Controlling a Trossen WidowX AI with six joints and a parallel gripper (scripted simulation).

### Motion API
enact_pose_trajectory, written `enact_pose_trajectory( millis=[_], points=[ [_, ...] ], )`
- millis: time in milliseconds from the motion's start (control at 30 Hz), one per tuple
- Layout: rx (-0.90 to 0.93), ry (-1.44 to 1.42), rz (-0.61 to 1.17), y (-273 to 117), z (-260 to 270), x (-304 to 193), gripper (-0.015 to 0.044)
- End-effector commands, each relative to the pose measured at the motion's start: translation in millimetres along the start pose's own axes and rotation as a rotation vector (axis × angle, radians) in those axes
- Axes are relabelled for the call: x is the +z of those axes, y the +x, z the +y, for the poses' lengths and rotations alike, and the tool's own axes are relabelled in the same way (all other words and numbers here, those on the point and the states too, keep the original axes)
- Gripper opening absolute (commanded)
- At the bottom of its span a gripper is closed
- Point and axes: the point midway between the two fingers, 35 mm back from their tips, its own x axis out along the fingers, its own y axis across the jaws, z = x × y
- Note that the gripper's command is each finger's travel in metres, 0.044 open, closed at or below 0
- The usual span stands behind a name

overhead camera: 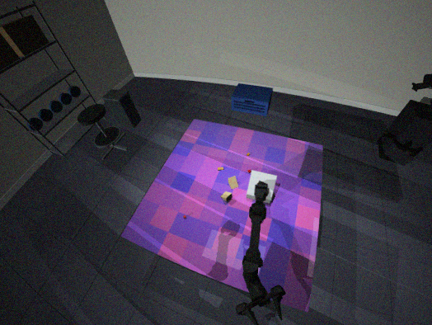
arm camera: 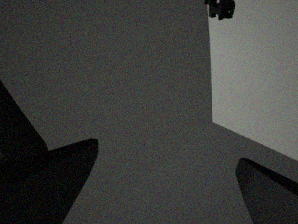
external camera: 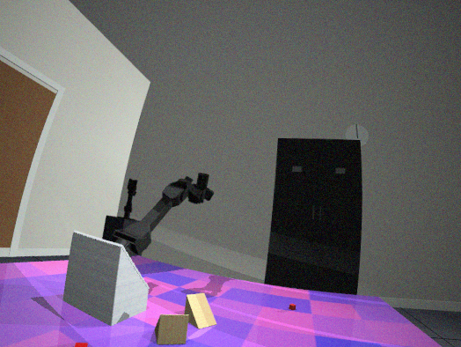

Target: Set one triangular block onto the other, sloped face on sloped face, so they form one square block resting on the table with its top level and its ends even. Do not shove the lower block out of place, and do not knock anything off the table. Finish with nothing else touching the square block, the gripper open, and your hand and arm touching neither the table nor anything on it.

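Two tan triangular blocks lie apart on the patchwork table top. One block stands with its slope up. The other block sits a little nearer the table's front left. My gripper is open and empty. It is raised high above the table and points level at the room's walls. The wrist view shows only walls between the two dark fingertips, no blocks.
A large white wedge stands right of the blocks, by the base of my arm in the overhead view. Small red cubes and small orange bits are scattered on the table. A blue crate stands on the floor beyond.
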Motion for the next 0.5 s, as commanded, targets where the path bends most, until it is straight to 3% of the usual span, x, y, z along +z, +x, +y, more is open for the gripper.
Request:
enact_pose_trajectory(
  millis=[0, 267, 467],
  points=[
    [0.006, 0.013, -0.005, -0.8, 1.3, 0.9, 0.0426],
    [0.336, 0.597, -0.135, -51.0, 58.2, 39.0, 0.0440],
    [0.659, 1.021, -0.080, -111.1, 95.1, 64.6, 0.0440]
  ],
)
